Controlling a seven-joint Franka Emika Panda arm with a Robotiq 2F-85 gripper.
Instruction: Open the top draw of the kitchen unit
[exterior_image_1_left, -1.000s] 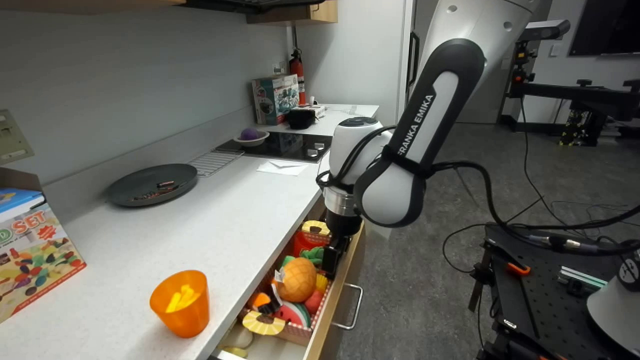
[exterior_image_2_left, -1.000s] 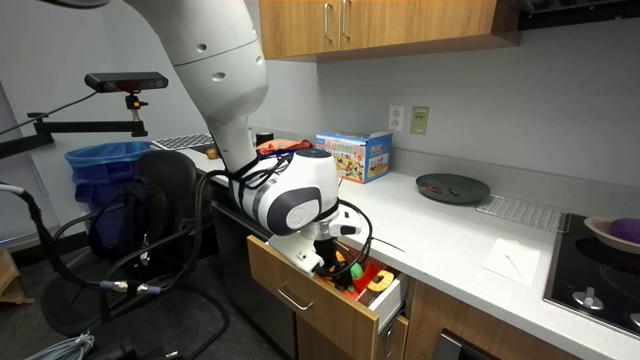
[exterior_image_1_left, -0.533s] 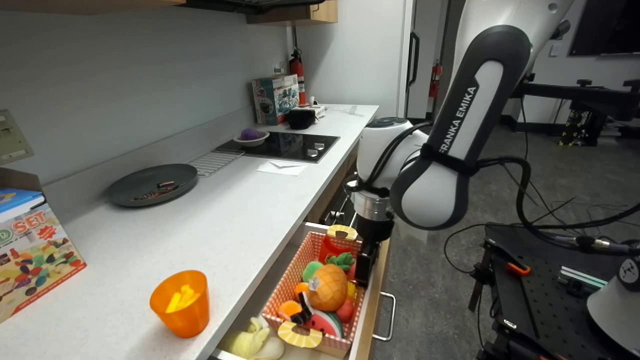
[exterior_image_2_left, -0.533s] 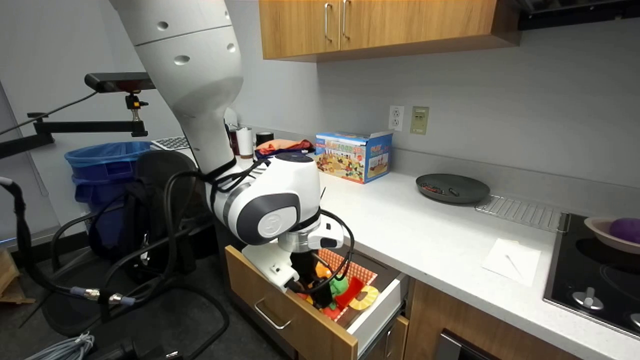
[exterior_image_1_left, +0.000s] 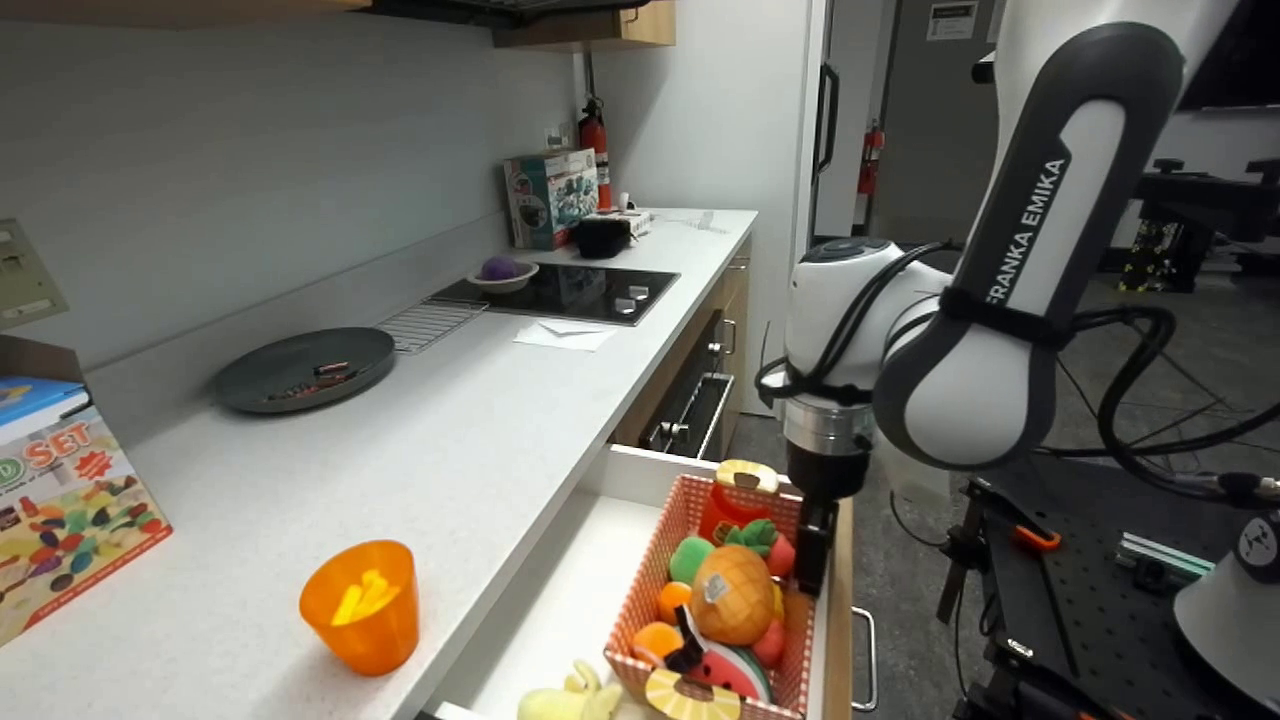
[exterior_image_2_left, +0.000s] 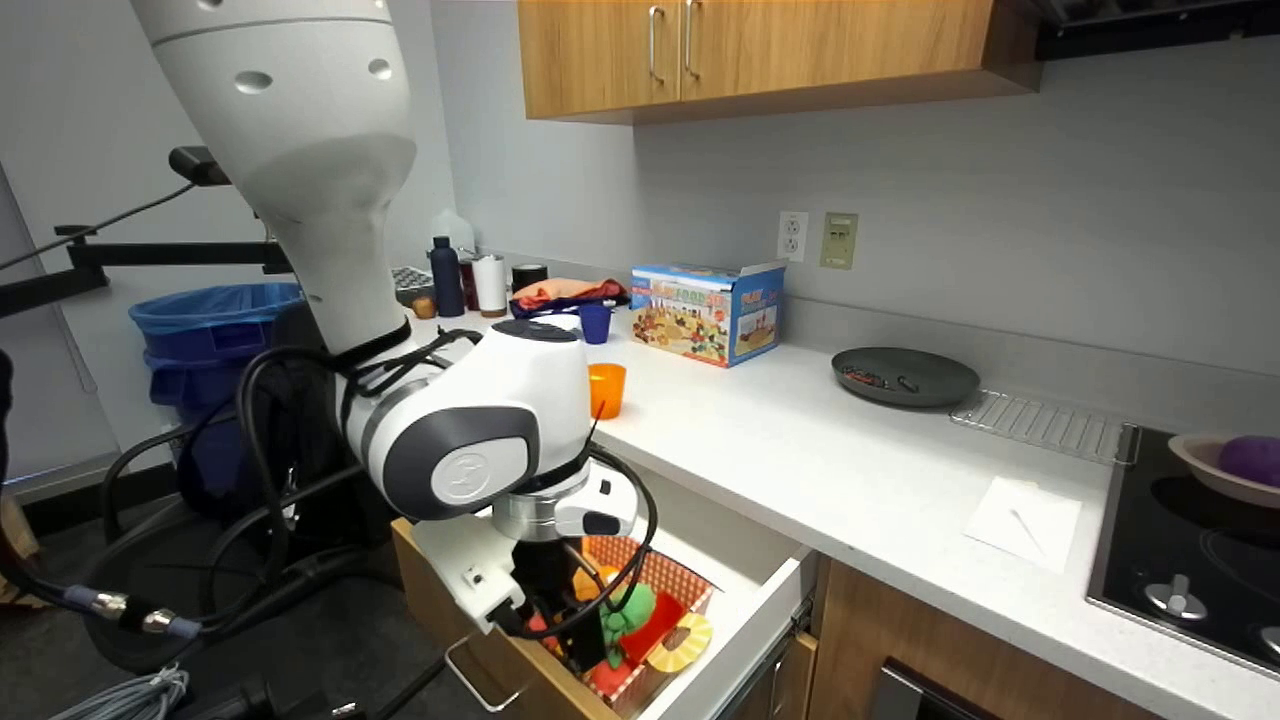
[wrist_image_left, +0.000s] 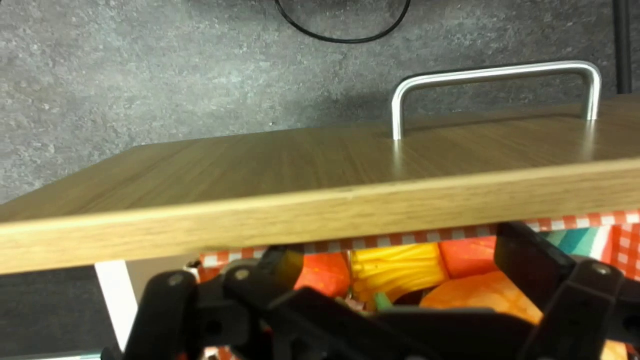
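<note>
The black two-fingered gripper (wrist_image_left: 397, 252) has its fingers (wrist_image_left: 530, 265) spread wide in the lower half of the wrist view, a yellow ridged toy (wrist_image_left: 400, 270) showing in the gap between them. They reach down just behind the brown wood front (wrist_image_left: 275, 165) of the wide, shallow top drawer (exterior_image_1_left: 560, 580); from here I can't tell whether they touch it. The drawer's slim silver bar handle (wrist_image_left: 495, 74) shows at upper right of that view. The drawer stands well out from the brown wood-fronted kitchen unit (exterior_image_2_left: 890, 620), low in the frame in both exterior views. In it sits a red-and-white checked basket (exterior_image_1_left: 658, 565) heaped with toy food (exterior_image_1_left: 690, 560), a round orange toy pineapple (exterior_image_1_left: 733, 600) on top. On the white countertop (exterior_image_1_left: 450, 450), in an exterior view, an orange plastic cup (exterior_image_1_left: 365, 640) of yellow pieces (exterior_image_1_left: 365, 598) stands at lower left, and farther up the frame lies a shallow dark grey round pan (exterior_image_1_left: 270, 375)
</note>
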